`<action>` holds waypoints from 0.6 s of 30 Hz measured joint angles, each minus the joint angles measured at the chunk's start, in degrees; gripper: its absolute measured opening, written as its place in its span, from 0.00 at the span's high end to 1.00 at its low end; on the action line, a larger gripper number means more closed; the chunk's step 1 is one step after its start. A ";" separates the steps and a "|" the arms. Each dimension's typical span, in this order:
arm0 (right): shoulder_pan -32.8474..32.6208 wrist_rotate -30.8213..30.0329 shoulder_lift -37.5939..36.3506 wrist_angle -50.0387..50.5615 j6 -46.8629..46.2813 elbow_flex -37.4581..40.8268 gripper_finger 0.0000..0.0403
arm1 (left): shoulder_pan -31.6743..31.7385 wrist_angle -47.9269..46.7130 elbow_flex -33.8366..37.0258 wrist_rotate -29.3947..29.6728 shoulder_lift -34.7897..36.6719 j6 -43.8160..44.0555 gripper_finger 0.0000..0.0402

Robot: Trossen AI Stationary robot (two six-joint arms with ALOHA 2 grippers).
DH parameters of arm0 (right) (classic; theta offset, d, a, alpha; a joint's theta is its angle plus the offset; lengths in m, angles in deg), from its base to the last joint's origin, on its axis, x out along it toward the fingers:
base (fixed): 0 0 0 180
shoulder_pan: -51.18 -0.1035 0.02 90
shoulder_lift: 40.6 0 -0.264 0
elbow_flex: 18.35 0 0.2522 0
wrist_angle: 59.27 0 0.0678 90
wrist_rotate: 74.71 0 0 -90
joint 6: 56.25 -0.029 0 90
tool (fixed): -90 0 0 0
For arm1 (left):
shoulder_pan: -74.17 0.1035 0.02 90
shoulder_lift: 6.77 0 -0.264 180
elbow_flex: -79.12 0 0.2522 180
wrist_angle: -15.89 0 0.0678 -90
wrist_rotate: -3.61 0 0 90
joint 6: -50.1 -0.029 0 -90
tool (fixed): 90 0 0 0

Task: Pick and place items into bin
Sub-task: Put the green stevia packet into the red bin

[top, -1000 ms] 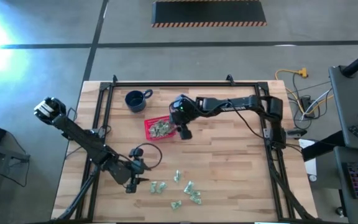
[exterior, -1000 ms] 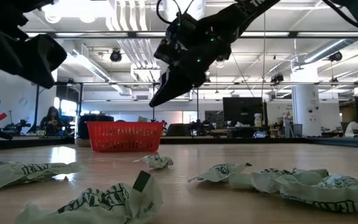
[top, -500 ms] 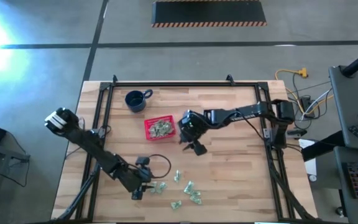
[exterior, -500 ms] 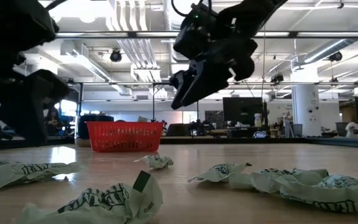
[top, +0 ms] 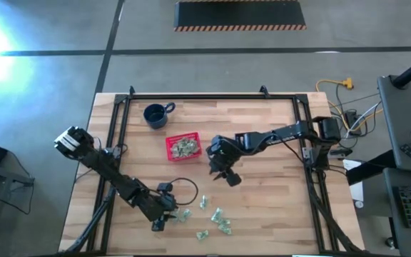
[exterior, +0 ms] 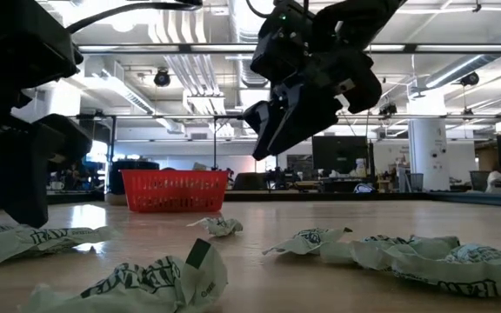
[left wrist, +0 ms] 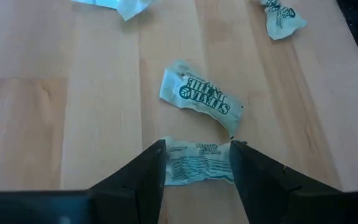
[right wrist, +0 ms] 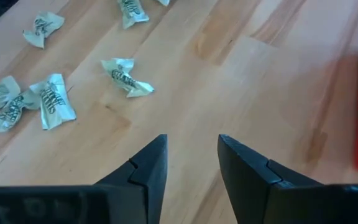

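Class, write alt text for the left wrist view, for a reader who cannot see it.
The left gripper is open, its two dark fingers on either side of a pale green-and-white wrapped packet lying on the wooden table. A second packet lies just beyond the first, and two more sit farther off at the picture's edge.

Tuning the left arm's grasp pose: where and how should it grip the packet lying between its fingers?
Grip the packet across its short middle, coming straight down. It lies flat on the table, long axis spanning the open left gripper, so rotating the wrist a quarter turn would probably suit. The neighbouring packet lies right against this one.
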 joint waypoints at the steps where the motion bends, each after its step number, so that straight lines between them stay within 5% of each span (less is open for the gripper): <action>1: -0.14 -0.02 0.00 -0.04 -0.10 0.10 0.68 | 0.02 -0.02 0.00 -0.02 0.00 0.00 0.62; 11: -0.68 -0.04 0.00 0.39 -1.15 1.58 0.70 | 0.02 -2.04 0.00 -1.20 0.00 -0.03 0.96; 18: -0.69 -0.07 0.00 0.39 -2.01 2.65 0.70 | 0.13 -4.90 0.02 1.12 0.87 -1.20 1.00</action>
